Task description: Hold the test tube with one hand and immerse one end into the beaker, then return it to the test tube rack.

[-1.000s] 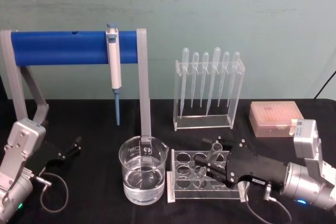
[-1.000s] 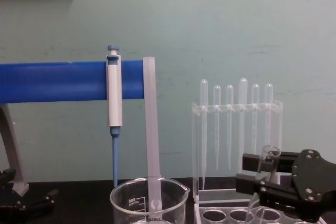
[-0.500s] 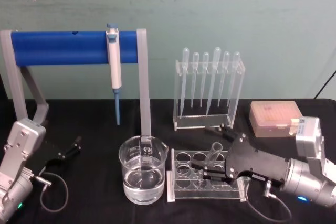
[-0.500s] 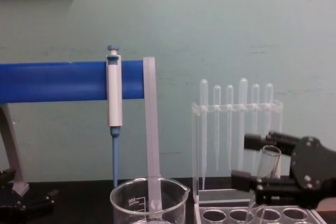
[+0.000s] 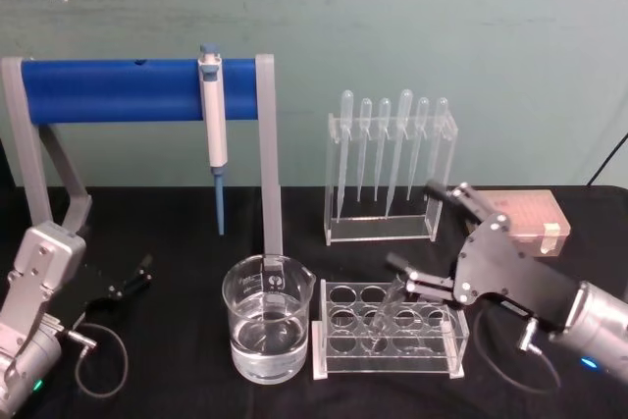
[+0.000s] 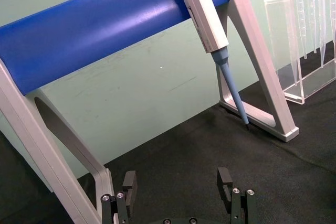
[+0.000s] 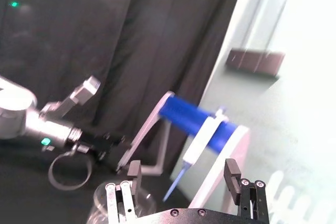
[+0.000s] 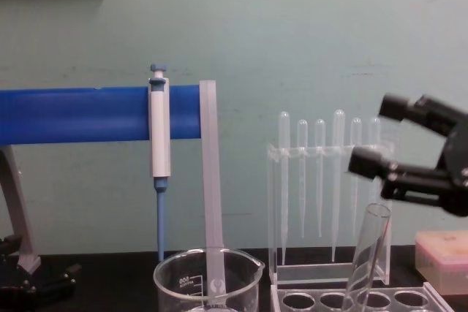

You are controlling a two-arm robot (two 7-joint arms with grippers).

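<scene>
The clear test tube leans tilted in a hole of the clear acrylic tube rack, with nothing gripping it. My right gripper hovers above and to the right of the tube's open top, jaws spread wide and empty. The glass beaker, partly filled with clear liquid, stands just left of the rack. My left gripper rests open and empty at the table's left side.
A blue bar stand holds a white-and-blue pipettor behind the beaker. An acrylic rack of several thin pipettes stands behind the tube rack. A pink tip box sits at the back right. Cables trail near both arms.
My right gripper opened off the test tube and rose up and back to the right. The tube stayed leaning in the rack. The left arm has not moved.
</scene>
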